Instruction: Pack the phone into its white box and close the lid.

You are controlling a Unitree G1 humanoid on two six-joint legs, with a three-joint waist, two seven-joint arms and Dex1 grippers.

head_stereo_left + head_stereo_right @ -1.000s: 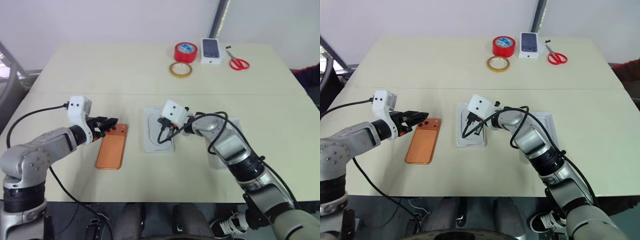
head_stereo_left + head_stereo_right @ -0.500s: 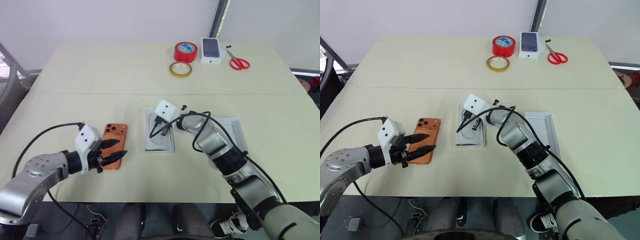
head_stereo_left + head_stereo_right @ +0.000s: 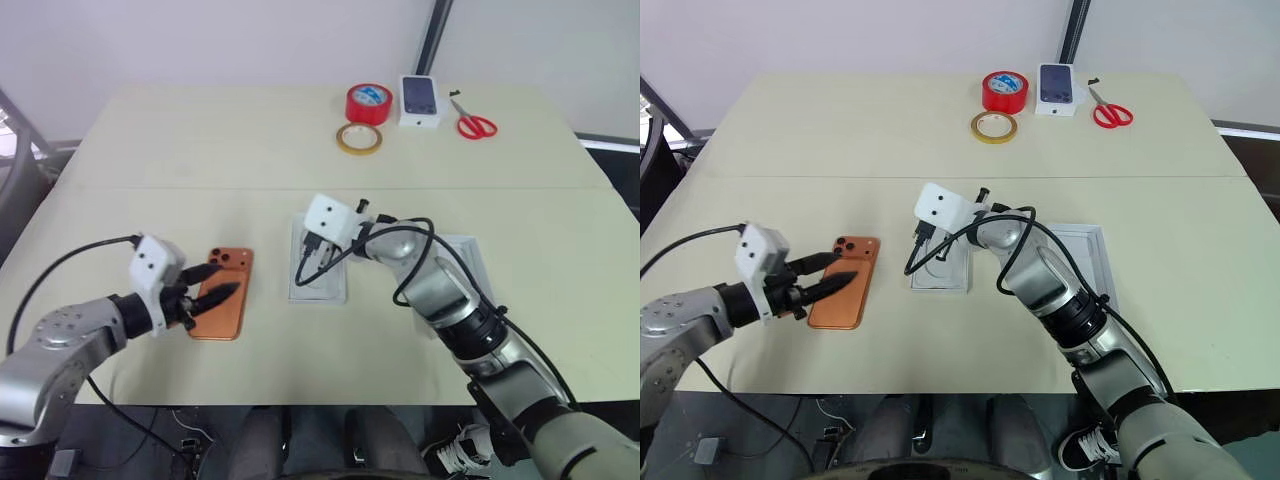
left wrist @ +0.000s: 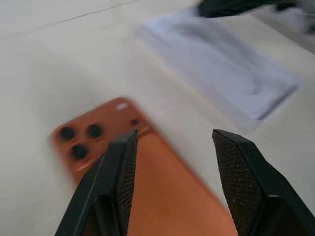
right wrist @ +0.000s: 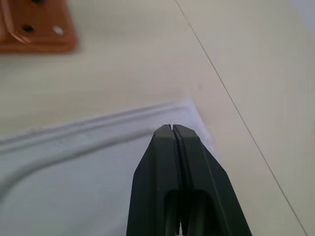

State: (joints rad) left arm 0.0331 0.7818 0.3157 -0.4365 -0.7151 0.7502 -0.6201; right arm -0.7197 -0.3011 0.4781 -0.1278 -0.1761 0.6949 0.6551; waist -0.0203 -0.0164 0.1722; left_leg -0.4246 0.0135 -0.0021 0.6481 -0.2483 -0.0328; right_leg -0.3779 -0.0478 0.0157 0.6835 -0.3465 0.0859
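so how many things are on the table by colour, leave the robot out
red: 2, tape roll and scissors
orange: 1, phone
tan: 1, thin tape ring
white: 3, small box with phone picture, flat insert, white box
total: 7

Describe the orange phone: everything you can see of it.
The phone is a flat orange-copper slab with rounded corners, lying back-up on the cream table. Three dark camera lenses cluster at its far corner, toward the robot's left, with a pale dot beside them. It sits left of the flat white insert, apart from it. The left gripper hangs over it with fingers open; whether they touch it cannot be told.
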